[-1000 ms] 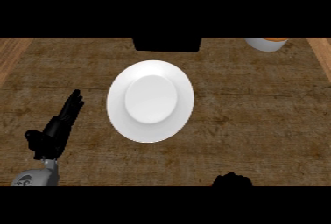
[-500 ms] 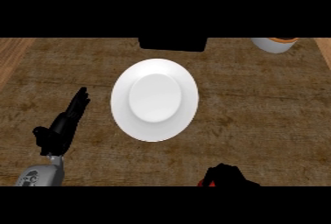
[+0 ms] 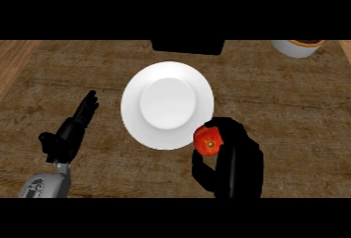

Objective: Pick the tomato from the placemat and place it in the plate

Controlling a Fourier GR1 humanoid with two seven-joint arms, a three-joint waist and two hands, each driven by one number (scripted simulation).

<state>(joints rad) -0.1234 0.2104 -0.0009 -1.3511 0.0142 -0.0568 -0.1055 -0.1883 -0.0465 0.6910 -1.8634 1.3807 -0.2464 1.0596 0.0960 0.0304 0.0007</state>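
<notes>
Right hand [image 3: 233, 162] grips one tomato [image 3: 208, 141] at one white plate's [image 3: 137, 122] lower-right rim; left hand [image 3: 68, 135] rests open, plate's left.

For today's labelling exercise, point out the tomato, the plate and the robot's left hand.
tomato [image 3: 208, 141], head view, middle of its red skin.
plate [image 3: 137, 122], head view, bare left rim.
left hand [image 3: 67, 135], head view, on the palm.

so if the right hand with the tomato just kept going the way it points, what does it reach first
Probably the plate: the right hand points up and slightly left, with the tomato already at the plate's lower right rim. Its height above the plate is unclear.
</notes>
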